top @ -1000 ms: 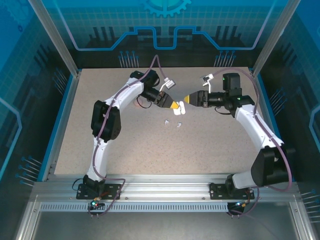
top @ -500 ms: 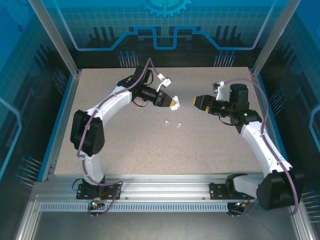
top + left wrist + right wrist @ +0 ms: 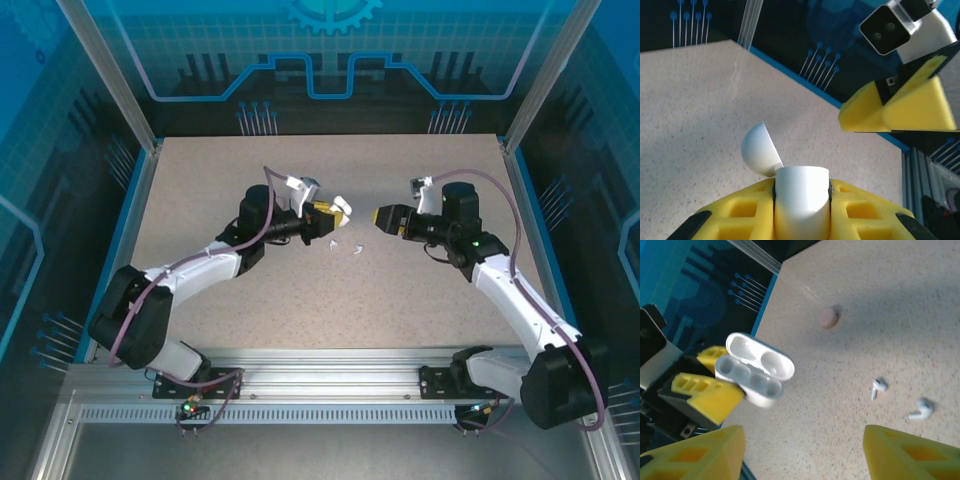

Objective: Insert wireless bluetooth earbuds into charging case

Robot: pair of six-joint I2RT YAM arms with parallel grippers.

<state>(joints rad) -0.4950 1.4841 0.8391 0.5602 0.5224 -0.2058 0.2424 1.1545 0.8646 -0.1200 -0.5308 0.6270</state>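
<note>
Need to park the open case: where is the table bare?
Bare: the table's far left corner, and the near stretch between left arm and right arm, before the earbuds. Crowded: centre, where the left pincer holding the case faces the right pincer.

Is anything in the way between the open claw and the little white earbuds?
No, nothing visible. Only bare table lies between the open right gripper and the two earbuds. The left gripper holds the open case off to one side.

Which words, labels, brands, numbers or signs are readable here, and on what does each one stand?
None is readable. The charging case in the left claw is plain white; the earbuds on the table show no marks. The back wall bears only a gear drawing and lines, no letters.
</note>
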